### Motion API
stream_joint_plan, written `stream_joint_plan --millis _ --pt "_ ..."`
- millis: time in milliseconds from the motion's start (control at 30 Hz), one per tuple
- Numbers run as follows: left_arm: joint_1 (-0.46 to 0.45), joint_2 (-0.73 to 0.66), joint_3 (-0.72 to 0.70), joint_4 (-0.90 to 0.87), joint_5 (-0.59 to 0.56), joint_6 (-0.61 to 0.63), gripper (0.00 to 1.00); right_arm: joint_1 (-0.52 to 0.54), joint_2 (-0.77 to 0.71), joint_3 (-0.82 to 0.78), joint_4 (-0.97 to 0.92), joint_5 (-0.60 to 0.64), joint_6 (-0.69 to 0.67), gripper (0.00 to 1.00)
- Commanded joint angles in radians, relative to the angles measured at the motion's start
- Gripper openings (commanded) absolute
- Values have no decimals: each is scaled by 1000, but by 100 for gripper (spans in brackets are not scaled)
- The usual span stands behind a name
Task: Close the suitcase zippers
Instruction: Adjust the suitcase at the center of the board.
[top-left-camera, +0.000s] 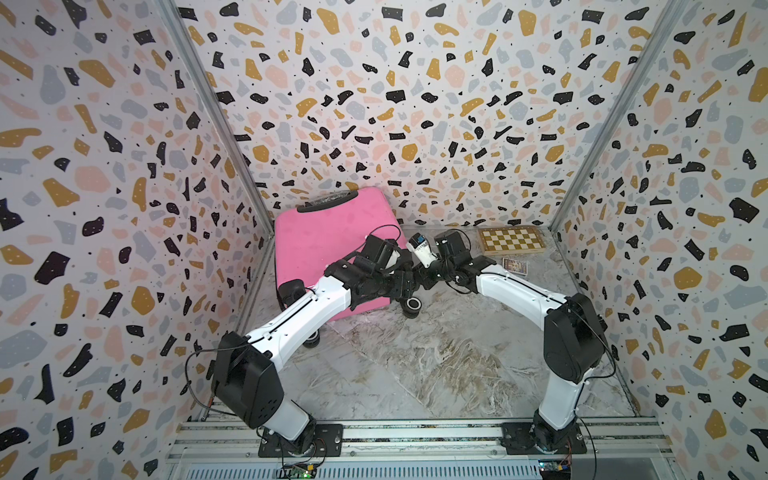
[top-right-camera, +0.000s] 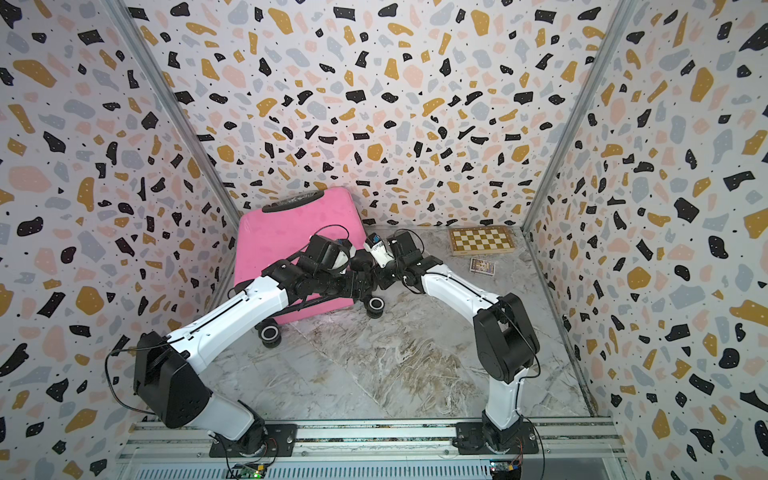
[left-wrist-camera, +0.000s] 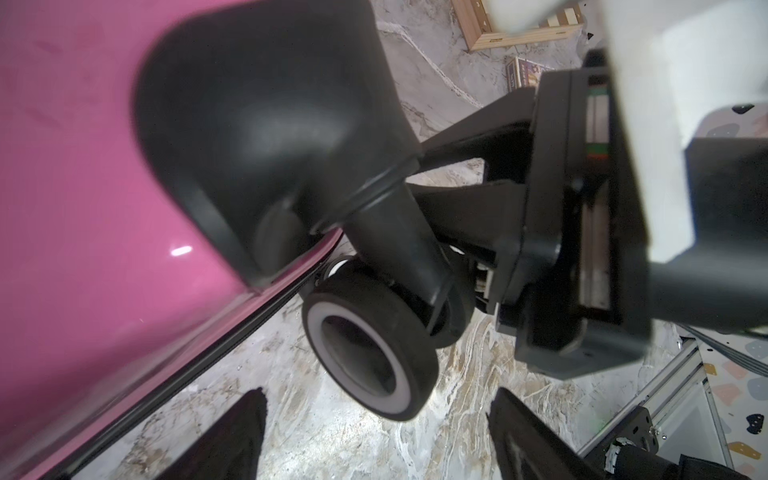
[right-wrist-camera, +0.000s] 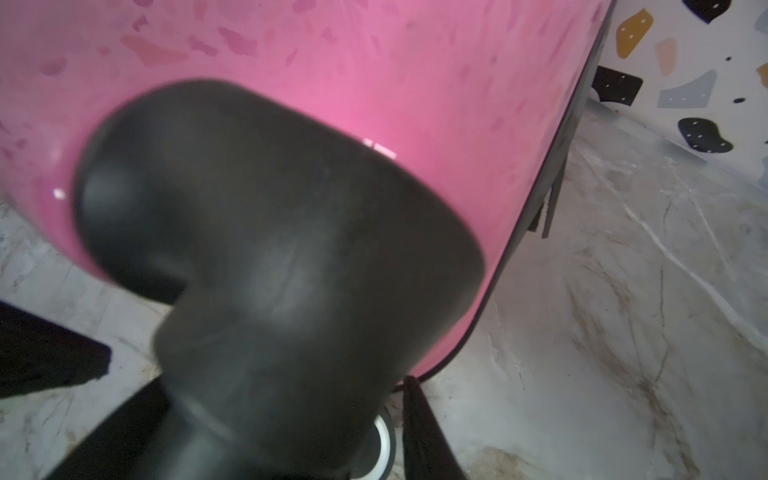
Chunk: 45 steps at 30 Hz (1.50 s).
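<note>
Overhead, the pink suitcase (top-left-camera: 324, 241) lies at the table's (top-left-camera: 415, 365) far left corner, the left gripper (left-wrist-camera: 382, 424) spread wide beside a wheel (left-wrist-camera: 370, 349), the right gripper (right-wrist-camera: 253, 370) straddling its stem (left-wrist-camera: 399, 224), grip unclear.

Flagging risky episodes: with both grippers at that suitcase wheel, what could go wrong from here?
Right gripper straddles the caster, not what looks like the zipper pull; tugging may drag the suitcase. Left gripper hangs open right beside it, so the arms could collide.
</note>
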Motion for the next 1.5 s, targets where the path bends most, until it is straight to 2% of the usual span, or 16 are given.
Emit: stream_joint_plan --millis 0,167,367,700,900,1033,1100,1367,1467 --pt "-26 6 62 -20 -45 48 83 24 -55 -33 3 -79 28 20" --pt "-49 4 82 -42 -127 57 85 1 -85 -85 29 -54 70 22" --pt "-75 62 126 -58 -159 65 86 -54 -77 -102 48 -118 108 26" --pt "-94 153 184 -62 -191 64 86 -86 -61 -97 56 -154 115 25" --pt "-96 173 195 -41 -237 10 84 -90 -62 -115 60 -167 110 24" --pt "-96 190 194 -31 -308 -26 83 -90 -71 -127 67 -176 111 24" --pt "-96 200 196 -33 -335 -43 80 -91 -76 -132 69 -176 110 24" --pt "-98 231 188 13 -312 -77 77 -107 -110 -175 83 -177 109 27" --pt "-107 248 213 -15 -340 -73 77 -120 -121 -195 83 -167 112 28"
